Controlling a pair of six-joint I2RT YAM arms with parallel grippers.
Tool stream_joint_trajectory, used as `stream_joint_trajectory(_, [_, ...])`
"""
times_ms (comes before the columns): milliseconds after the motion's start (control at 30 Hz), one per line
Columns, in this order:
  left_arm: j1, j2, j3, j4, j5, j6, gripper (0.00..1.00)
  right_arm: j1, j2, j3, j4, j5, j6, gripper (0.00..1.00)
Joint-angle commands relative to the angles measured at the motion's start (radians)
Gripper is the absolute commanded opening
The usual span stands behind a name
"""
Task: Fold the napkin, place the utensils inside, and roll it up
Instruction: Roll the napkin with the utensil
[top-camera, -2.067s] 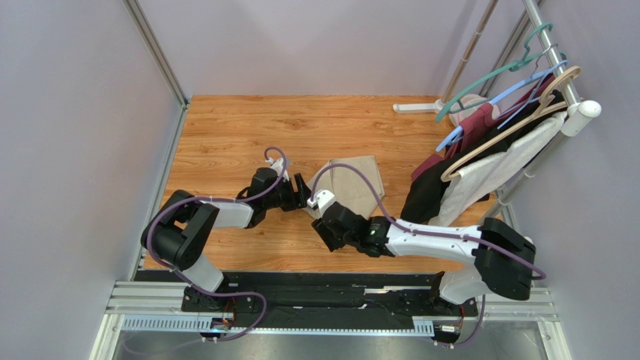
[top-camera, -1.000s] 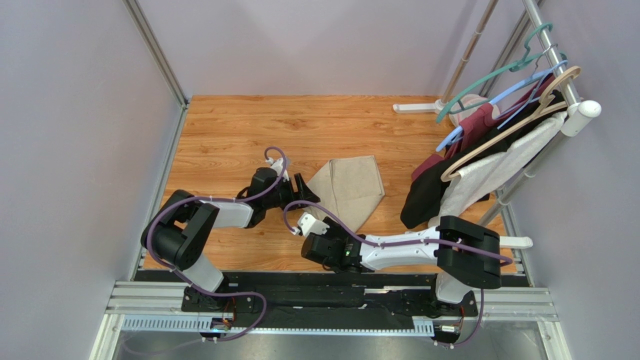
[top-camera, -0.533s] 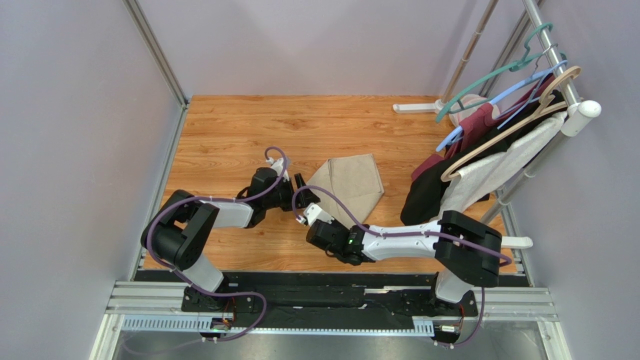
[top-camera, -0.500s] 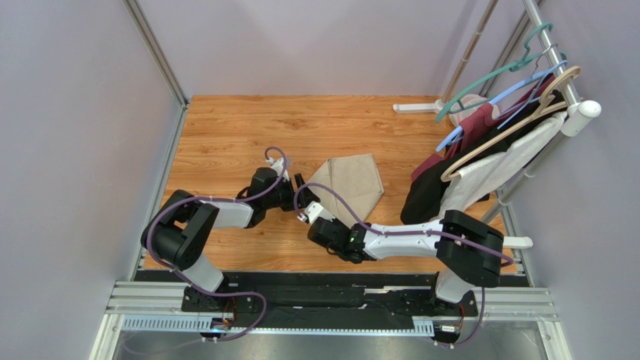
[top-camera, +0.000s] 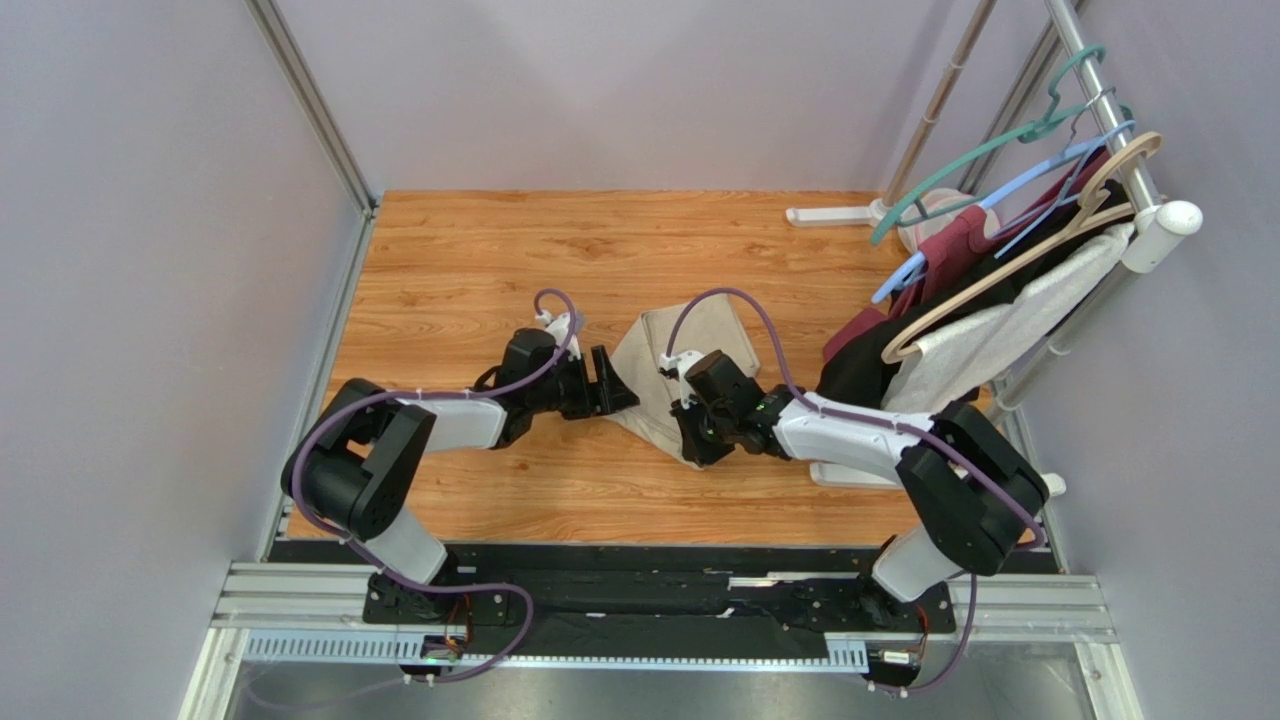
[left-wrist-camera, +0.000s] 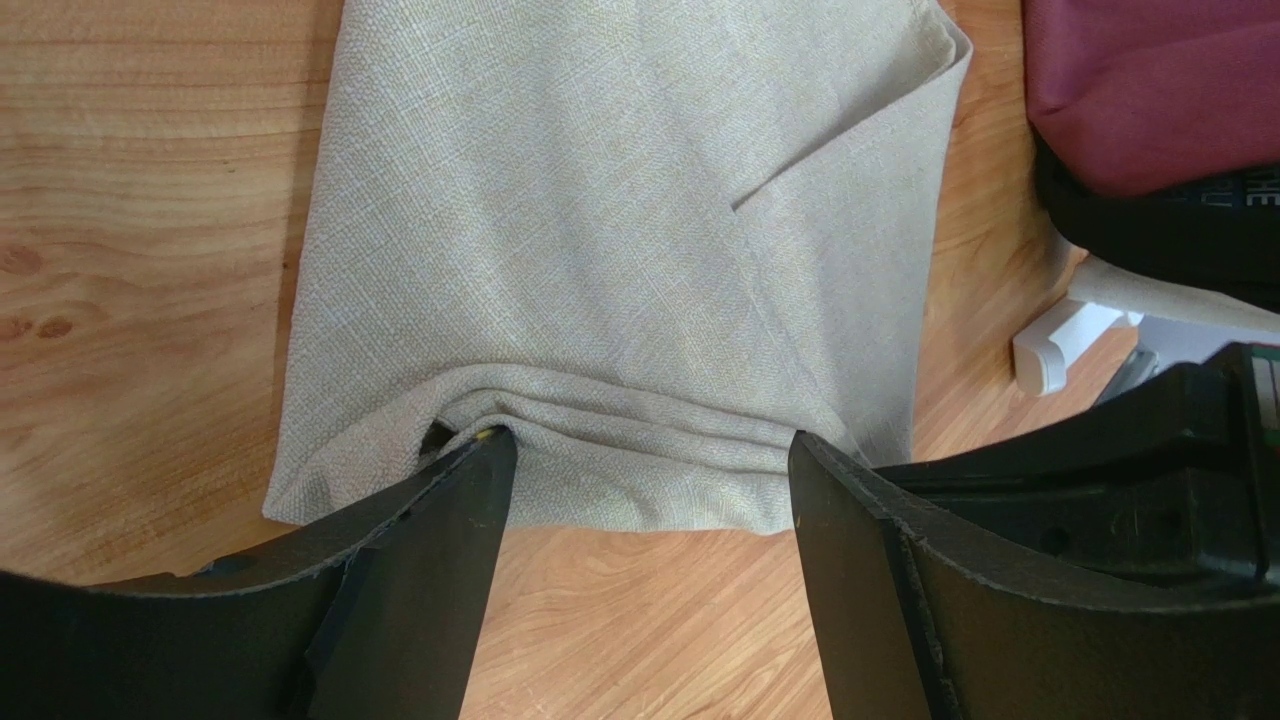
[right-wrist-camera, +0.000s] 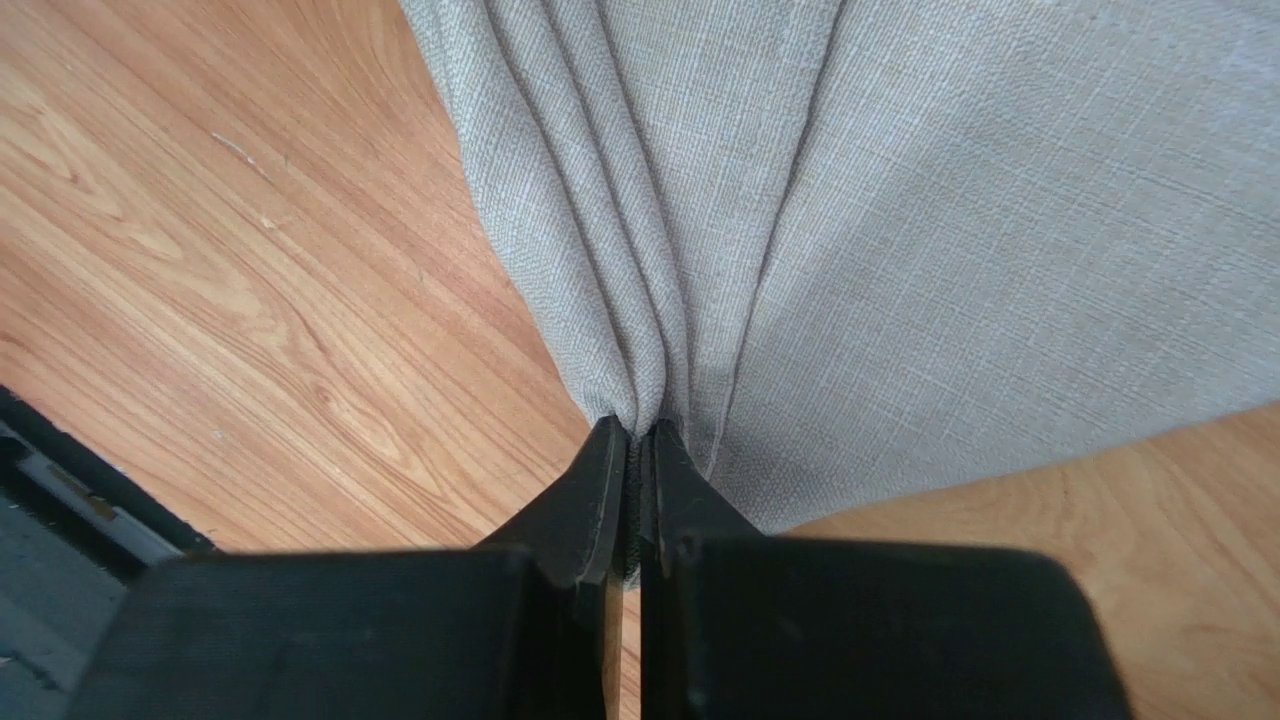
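Beige-tan woven cloth, the napkin (top-camera: 657, 368), lies near the middle of the overhead frame on the wood-grain bench (top-camera: 466, 255), doubled over into a tapering wedge with its point toward the bottom of the frame; a diagonal fold line and stacked edges in the left wrist view suggest at least one fold is already made. The right arm's fingers (right-wrist-camera: 601, 495) are clenched on a pleated bunch of cloth at the napkin's lower corner, in the centre of the right wrist view; the left arm's fingers (left-wrist-camera: 466, 510) are spread wide, released, one tip touching the napkin's near hem at lower centre of the left wrist view and the other just beside it. By my reading the folding stage is under way or being tidied, while placing the utensils and rolling both remain.

No slim dark-purple cutlery shows in any view; a small dark spot under the hem beside the left finger is too obscure to name. The right arm and its cable cover part of the napkin from overhead, so its full outline is unclear; maroon fabric (left-wrist-camera: 1142, 75) is cut off at the upper right of the left wrist view.
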Motion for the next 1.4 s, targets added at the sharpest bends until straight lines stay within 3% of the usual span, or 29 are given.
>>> stream_joint_trajectory(0, [0.030, 0.036, -0.015, -0.191, -0.063, 0.079, 0.79, -0.066, 0.086, 0.013, -0.020, -0.163, 0.037, 0.00])
stream_joint_trajectory(233, [0.051, 0.062, 0.000, -0.209, -0.044, 0.098, 0.79, -0.119, 0.189, 0.013, -0.016, -0.186, 0.063, 0.00])
stream_joint_trajectory(400, [0.054, 0.067, 0.026, -0.258, -0.046, 0.137, 0.79, -0.110, 0.103, 0.030, -0.036, -0.209, 0.051, 0.02])
stream_joint_trajectory(633, [0.062, 0.083, 0.062, -0.303, -0.037, 0.173, 0.79, -0.024, -0.009, 0.145, -0.106, -0.132, -0.015, 0.39])
stream_joint_trajectory(800, [0.068, 0.103, 0.082, -0.320, -0.015, 0.184, 0.79, 0.068, -0.055, 0.180, -0.068, -0.008, -0.072, 0.51])
stream_joint_trajectory(1100, [0.082, 0.114, 0.086, -0.324, 0.005, 0.190, 0.79, 0.186, 0.060, 0.168, 0.050, 0.348, -0.202, 0.56])
stream_joint_trajectory(1367, [0.091, 0.119, 0.086, -0.324, 0.014, 0.196, 0.79, 0.191, 0.150, 0.168, 0.125, 0.342, -0.239, 0.57])
